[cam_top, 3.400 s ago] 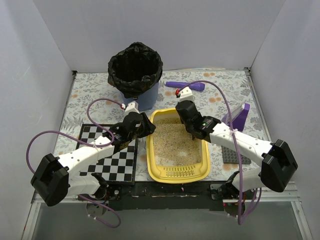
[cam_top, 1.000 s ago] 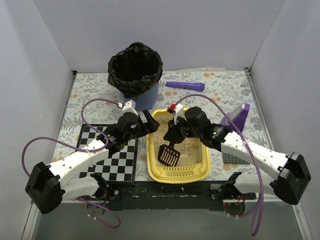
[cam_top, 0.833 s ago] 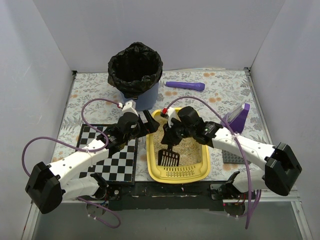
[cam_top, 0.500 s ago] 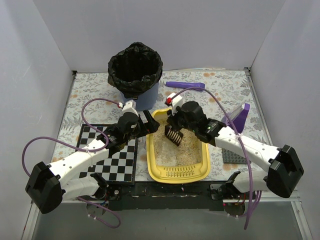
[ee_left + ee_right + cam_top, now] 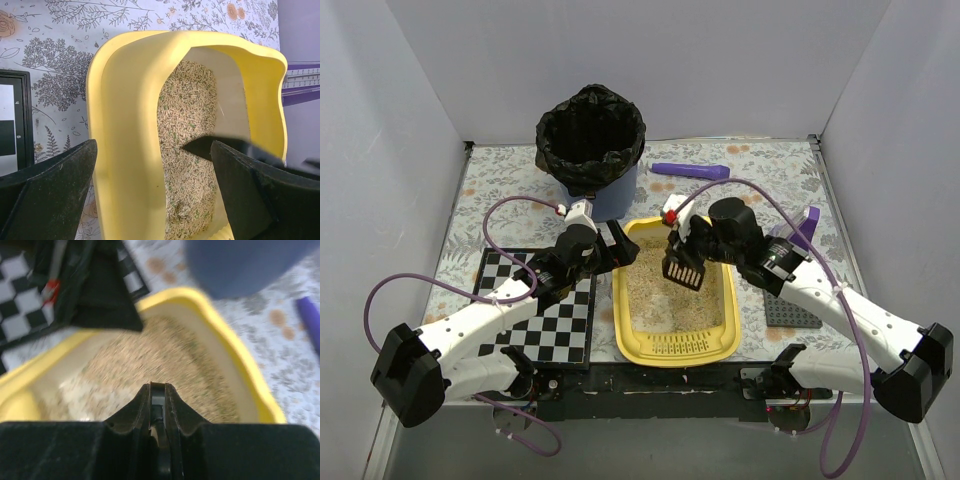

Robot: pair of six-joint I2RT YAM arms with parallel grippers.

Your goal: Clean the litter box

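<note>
The yellow litter box (image 5: pixel 676 347) lies between the arms, with beige litter (image 5: pixel 665 290) inside. My left gripper (image 5: pixel 613 246) stands open across its far left wall; in the left wrist view the yellow wall (image 5: pixel 127 130) runs between the two black fingers (image 5: pixel 50 195), and I cannot tell whether they touch it. My right gripper (image 5: pixel 698 238) is shut on the handle of a black slotted scoop (image 5: pixel 682 270), held over the far half of the litter. From the right wrist, the gripper (image 5: pixel 157 400) pinches the thin handle above blurred litter (image 5: pixel 150 355).
A blue bin with a black bag (image 5: pixel 591 135) stands behind the tray. A purple torch-like stick (image 5: pixel 690 171) lies at the back. A chessboard (image 5: pixel 535 310) sits to the left, with a purple stand (image 5: pixel 800 232) and a grey studded plate (image 5: pixel 790 310) to the right.
The right gripper has lifted the scoop from the near part of the litter and carried it up toward the far end. The left arm has stayed put.
</note>
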